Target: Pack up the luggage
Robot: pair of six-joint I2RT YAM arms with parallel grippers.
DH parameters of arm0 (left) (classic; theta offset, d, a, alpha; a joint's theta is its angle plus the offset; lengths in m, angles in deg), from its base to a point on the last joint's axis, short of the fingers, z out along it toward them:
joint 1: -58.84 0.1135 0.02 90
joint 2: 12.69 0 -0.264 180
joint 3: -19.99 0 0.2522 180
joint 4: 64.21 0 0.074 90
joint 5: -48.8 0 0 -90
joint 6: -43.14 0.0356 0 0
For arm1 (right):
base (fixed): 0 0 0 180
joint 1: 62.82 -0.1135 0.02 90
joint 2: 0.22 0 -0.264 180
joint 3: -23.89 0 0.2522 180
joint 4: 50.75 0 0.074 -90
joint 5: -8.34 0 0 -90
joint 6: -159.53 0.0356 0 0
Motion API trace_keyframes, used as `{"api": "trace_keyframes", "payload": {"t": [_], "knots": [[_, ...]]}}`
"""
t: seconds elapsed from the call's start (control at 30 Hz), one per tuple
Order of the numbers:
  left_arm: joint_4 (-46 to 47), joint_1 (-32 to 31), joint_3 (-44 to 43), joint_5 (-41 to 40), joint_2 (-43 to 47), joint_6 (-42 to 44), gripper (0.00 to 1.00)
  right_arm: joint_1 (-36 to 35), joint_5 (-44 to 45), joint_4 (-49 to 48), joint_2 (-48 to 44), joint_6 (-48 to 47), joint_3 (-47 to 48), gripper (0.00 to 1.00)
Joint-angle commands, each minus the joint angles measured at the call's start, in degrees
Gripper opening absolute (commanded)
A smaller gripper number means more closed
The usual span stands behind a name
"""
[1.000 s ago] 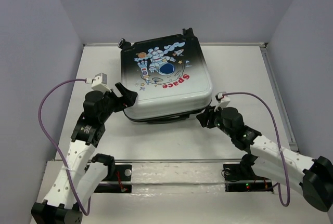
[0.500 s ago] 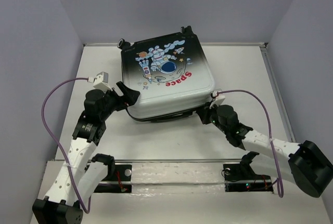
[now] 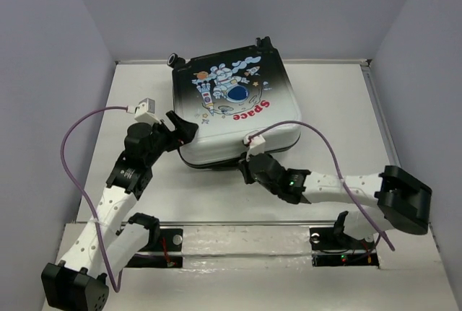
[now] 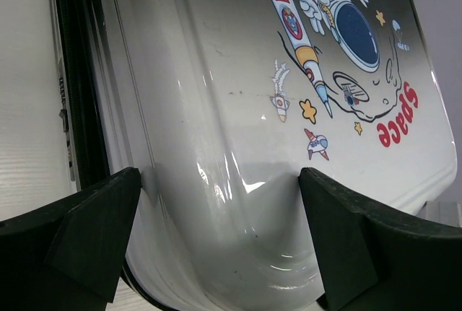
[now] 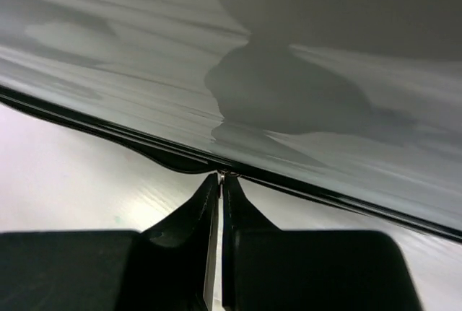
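Black fingers [image 5: 184,217] of the right gripper [image 5: 220,177] are pressed almost together, with only a pale sliver between them. Their tips meet the dark seam [image 5: 101,127] of the luggage [image 3: 231,109]; whether they pinch a zip pull there I cannot tell. From above, this gripper sits at the middle of the case's near edge, its arm reaching low across the table [image 3: 339,102] from the right.

The left gripper [image 4: 216,246] is spread wide and straddles the case's near-left corner. One finger [image 4: 79,239] is on the seam side and the other is over the printed shell. Whether either touches the shell I cannot tell.

The luggage lies flat and closed at the far middle of the table. Its astronaut print faces up, and its wheels [image 3: 174,58] point toward the back wall.
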Motion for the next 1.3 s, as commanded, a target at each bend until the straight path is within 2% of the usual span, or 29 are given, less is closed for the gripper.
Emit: {"api": "trace_keyframes", "payload": {"t": [0.0, 0.1, 0.33, 0.4, 0.47, 0.57, 0.7, 0.8, 0.93, 0.97, 1.13, 1.27], "knots": [[12.36, -7.28, -0.58, 12.3, -2.44, -7.65, 0.99, -11.48, -7.54, -5.02, 9.14, 4.07, 10.23, 0.07], [12.19, -8.34, -2.94, 11.86, -3.23, -7.22, 0.99, -14.83, -9.73, -11.08, 19.4, 4.51, 16.55, 0.07], [11.39, -8.42, -8.22, 10.36, -7.0, -5.46, 0.99, -20.72, -13.44, -25.3, 28.05, 3.36, 20.79, 0.07], [11.22, -8.42, -9.19, 9.75, -8.5, -5.8, 0.99, -20.73, -13.87, -29.98, 27.7, 3.46, 17.29, 0.07], [12.1, -8.42, -9.63, 9.83, -8.68, -6.34, 0.99, -20.73, -13.44, -29.83, 26.65, 2.23, 15.96, 0.07], [7.63, -8.42, -13.93, 5.72, -8.59, -3.44, 0.99, -20.73, -10.62, -30.34, 21.74, 2.4, 10.79, 0.07], [4.11, -8.25, -18.32, 2.45, -11.13, -0.36, 0.99, -18.62, -13.43, -29.74, 12.96, 5.64, -1.05, 0.07], [2.7, -7.81, -22.71, -0.08, -14.74, 1.13, 0.99, -18.1, -13.17, -25.71, 3.47, 8.37, -6.35, 0.07], [0.07, -4.48, -28.6, -4.12, -20.01, 3.6, 0.99, -18.1, -12.82, -8.96, -9.62, 10.74, -10.84, 0.07], [0.15, -3.08, -29.05, -3.53, -22.54, 3.34, 0.99, -18.1, -12.29, -6.03, -15.13, 11.88, -11.37, 0.07], [3.22, 6.67, -28.44, 3.06, -29.93, -0.09, 0.99, -18.1, -8.43, 12.94, -28.71, 14.79, -12.69, 0.07], [8.84, 10.11, -25.19, 5.61, -32.49, -3.78, 0.99, -18.1, -6.84, 17.2, -34.34, 15.58, -13.4, 0.07]]}}
